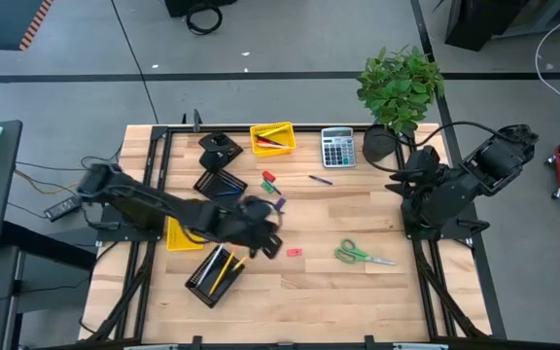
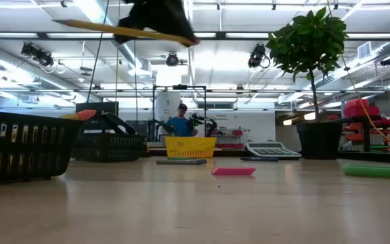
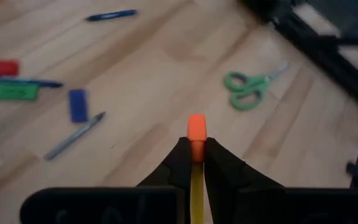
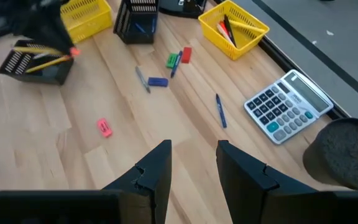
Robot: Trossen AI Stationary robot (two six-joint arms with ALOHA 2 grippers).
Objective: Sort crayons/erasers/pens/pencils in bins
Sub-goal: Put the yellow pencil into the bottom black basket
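High view, left arm: reaches across the table's left half; the left gripper (image 1: 261,236) hangs just beside the near black mesh bin (image 1: 214,275), which already holds yellow pencils.
Left wrist view, grip: the fingers (image 3: 224,172) are clamped tight on a yellow pencil (image 3: 196,180) close behind its orange eraser tip, which pokes out ahead of the jaws.
Low view, carry height: the pencil (image 2: 127,30) is held level and well above the table, judged so that it clears the bin wall on the way in.
Step in hand: judged as carrying this pencil to the near mesh bin.
Right arm: parked at the table's right edge near the potted plant (image 1: 402,87); the right gripper (image 4: 193,163) has its fingers apart and holds nothing.
Bins: a second black mesh bin (image 1: 220,182) and a yellow bin (image 1: 272,138) holding red items sit toward the far side; another yellow bin (image 1: 176,234) lies partly under the left arm.
Still loose: a pink eraser (image 1: 294,253), a blue pen (image 1: 320,179) and a cluster of red and green erasers (image 1: 269,182) lie between the bins.
Not for sorting: green scissors (image 1: 363,256) and calculator (image 1: 337,148).
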